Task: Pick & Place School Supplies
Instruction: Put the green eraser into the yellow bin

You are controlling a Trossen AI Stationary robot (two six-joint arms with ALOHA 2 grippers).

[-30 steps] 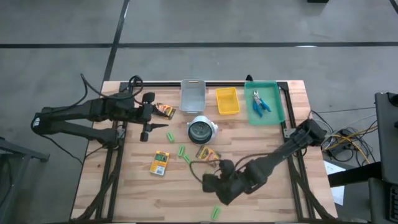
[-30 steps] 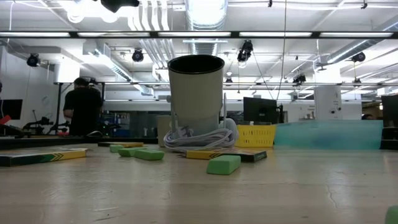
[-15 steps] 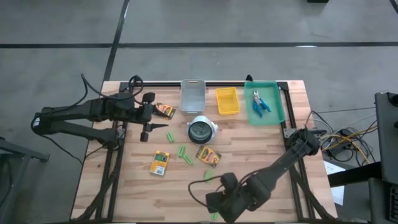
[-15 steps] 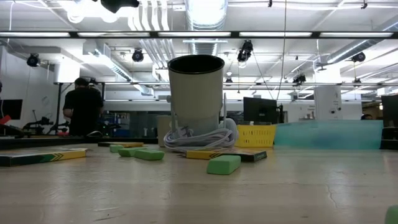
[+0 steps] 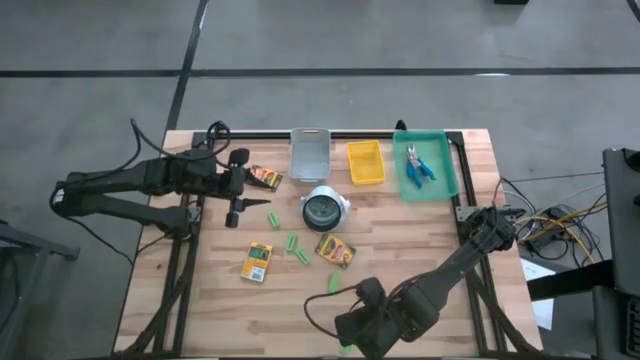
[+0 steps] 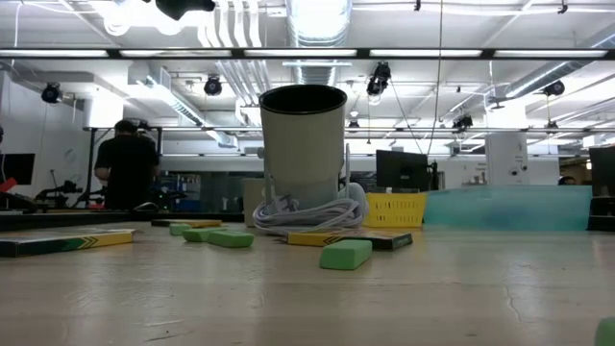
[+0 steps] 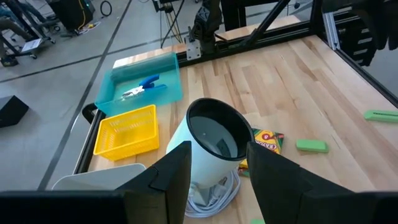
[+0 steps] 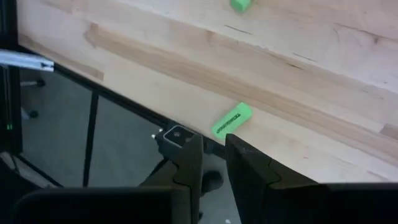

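Observation:
Three yellow-and-green crayon boxes lie flat on the table: one [image 5: 265, 178] by my left gripper, one [image 5: 257, 262] left of centre, one [image 5: 334, 250] in the middle. Several light-green sticks [image 5: 292, 242] lie scattered around them. One blue-handled tool lies in the green tray [image 5: 445, 170]. My right gripper [image 5: 345, 333] hovers at the table's near edge, narrowly open [image 8: 214, 158], its fingertips just short of a green stick [image 8: 232, 120]. My left gripper [image 5: 243, 186] is open and empty at the far left, pointing at the cup [image 7: 214, 140].
A white cup [image 5: 324, 209] with a coiled cable stands in the middle. A grey tray [image 5: 310, 153] and a yellow basket [image 5: 365, 162] stand along the far edge beside the green tray. The table's near edge [image 8: 155, 118] drops off right under my right gripper.
My right gripper has gone a little further toward the near edge and now stands over the green stick there. A green stick that it hid before now shows behind it.

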